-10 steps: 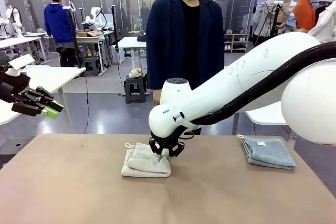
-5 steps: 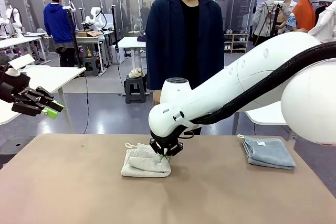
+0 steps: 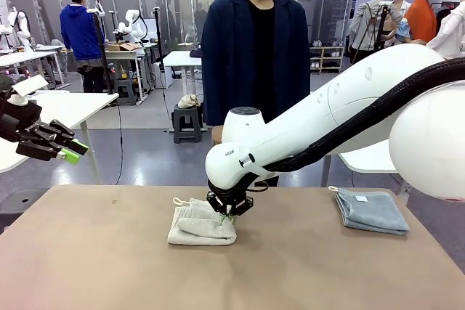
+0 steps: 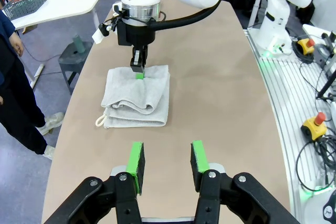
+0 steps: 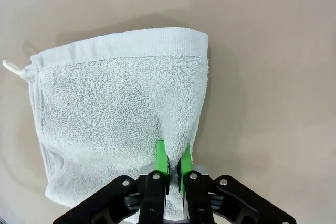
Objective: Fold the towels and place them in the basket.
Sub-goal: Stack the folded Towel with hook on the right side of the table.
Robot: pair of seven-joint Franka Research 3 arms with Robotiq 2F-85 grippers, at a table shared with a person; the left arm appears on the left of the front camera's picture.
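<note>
My right gripper (image 5: 175,162) pinches the folded cream-white terry towel (image 3: 202,223) mid-table; left gripper (image 4: 168,162) hangs wide, empty. Pale blue-grey folded towel (image 3: 372,210) lies far right. Next I'd lift toward the right.

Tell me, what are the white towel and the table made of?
The cream-white towel looks like soft terry cloth: its surface is fuzzy with tiny loops, and a flat woven band runs near one edge. The right tool pinches a fold of it. The table looks like smooth, matte tan board, maybe laminate; the pictures can't settle which.
</note>
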